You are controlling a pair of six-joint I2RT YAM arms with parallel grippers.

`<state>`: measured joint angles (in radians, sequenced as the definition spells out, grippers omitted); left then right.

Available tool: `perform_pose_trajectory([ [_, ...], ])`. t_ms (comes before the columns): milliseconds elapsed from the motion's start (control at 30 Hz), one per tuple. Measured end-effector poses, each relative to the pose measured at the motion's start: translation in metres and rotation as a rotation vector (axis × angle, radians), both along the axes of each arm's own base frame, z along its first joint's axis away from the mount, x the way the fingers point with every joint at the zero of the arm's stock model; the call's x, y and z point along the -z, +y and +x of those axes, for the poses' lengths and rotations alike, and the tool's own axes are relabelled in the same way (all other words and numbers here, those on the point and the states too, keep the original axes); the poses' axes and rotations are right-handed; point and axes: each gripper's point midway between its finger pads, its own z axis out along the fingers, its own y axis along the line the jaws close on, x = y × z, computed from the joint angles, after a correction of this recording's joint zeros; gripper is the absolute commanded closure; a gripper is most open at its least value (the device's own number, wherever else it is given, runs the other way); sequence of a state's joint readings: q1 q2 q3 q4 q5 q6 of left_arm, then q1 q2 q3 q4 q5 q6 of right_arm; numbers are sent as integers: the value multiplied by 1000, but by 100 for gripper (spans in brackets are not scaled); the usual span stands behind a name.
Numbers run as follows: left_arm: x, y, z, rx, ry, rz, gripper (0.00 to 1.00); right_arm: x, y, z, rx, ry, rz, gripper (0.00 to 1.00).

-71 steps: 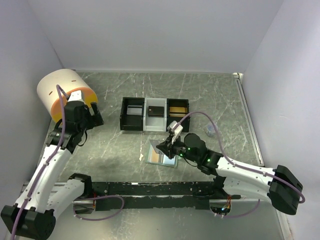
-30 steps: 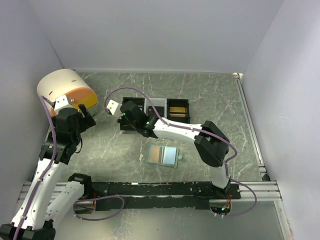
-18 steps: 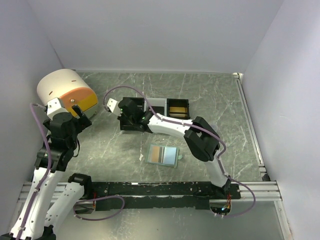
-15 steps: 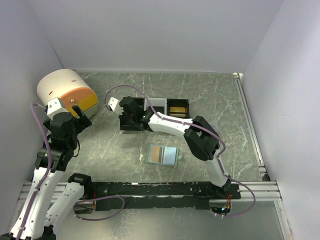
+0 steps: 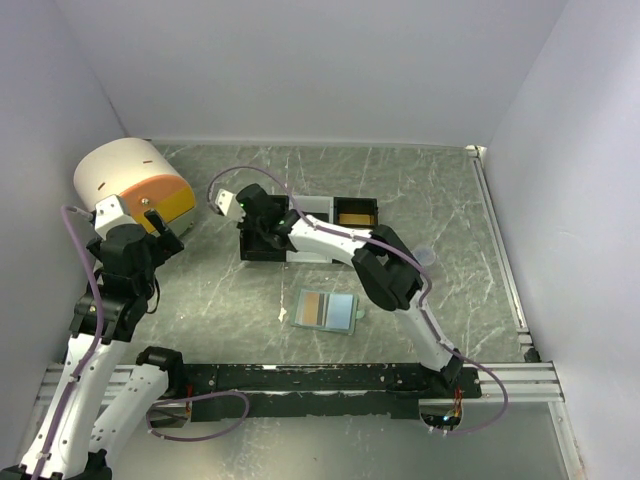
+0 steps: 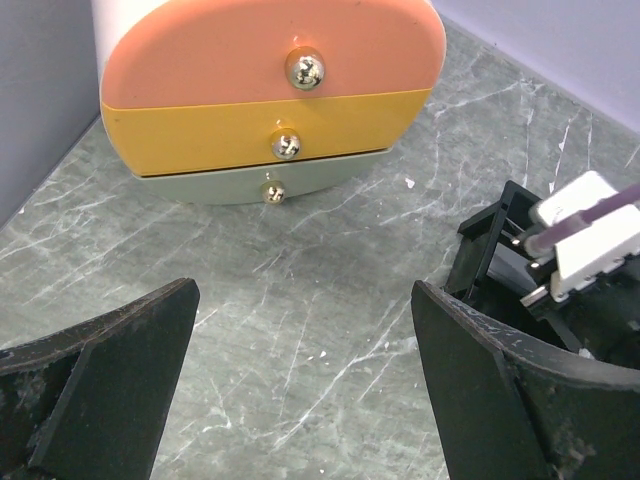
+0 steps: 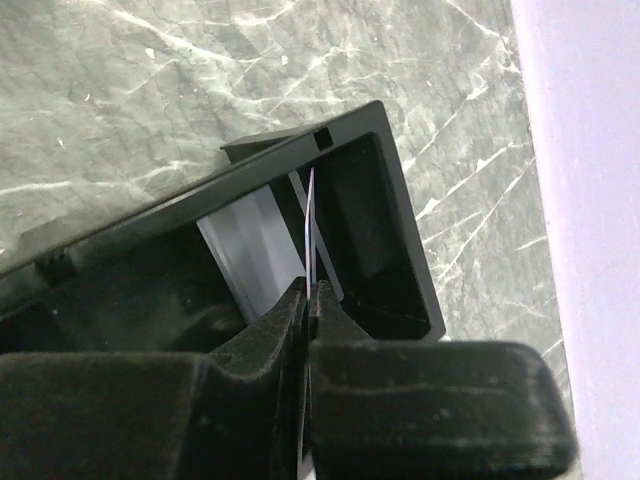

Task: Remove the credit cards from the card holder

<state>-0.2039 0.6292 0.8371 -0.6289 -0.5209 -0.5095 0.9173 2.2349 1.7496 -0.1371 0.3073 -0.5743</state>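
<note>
The card holder [image 5: 327, 311] lies open on the table in front of the tray, with a tan card [image 5: 314, 308] showing on its left panel and a pale blue right panel. My right gripper [image 5: 264, 232] reaches over the left compartment of the black-and-white tray [image 5: 266, 258]. In the right wrist view that gripper [image 7: 310, 290] is shut on a thin credit card [image 7: 311, 225], seen edge-on and upright above the tray's compartment [image 7: 396, 185]. My left gripper [image 5: 152, 236] hangs open near the drawer unit, with only bare table between its fingers [image 6: 120, 370].
A round drawer unit [image 5: 130, 185] with orange, yellow and grey drawers [image 6: 270, 95] stands at the back left. A small translucent object [image 5: 424, 258] sits right of the tray. Walls close the table on three sides. The tray's corner [image 6: 495, 235] shows beside my left fingers.
The right arm has swung from the holder to the tray with the card and now sits further over the left compartment. The left arm drew back slightly toward the left.
</note>
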Motion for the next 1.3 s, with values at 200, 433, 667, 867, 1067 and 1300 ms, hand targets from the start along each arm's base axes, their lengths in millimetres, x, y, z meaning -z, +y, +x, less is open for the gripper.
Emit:
perform_pose_trajectory([
  [200,0,0,0,0,0,0,0,19,1,8,-19,-11,-70,100],
  [433,1,0,1,1,5,1,0,15,-5,21,-15,-78,-119,99],
  [667,0,0,0,0,2,1,0,26,-4,27,-24,-97,-146,97],
  [867,-3,0,-1,1,-12,-2,0,37,-6,28,-22,-85,-161,85],
  [1067,-2,0,-1,1,-9,-2,0,38,-7,28,-19,-82,-156,70],
  [1300,-1,0,0,2,-4,-1,0,44,-8,25,-25,-56,-148,50],
])
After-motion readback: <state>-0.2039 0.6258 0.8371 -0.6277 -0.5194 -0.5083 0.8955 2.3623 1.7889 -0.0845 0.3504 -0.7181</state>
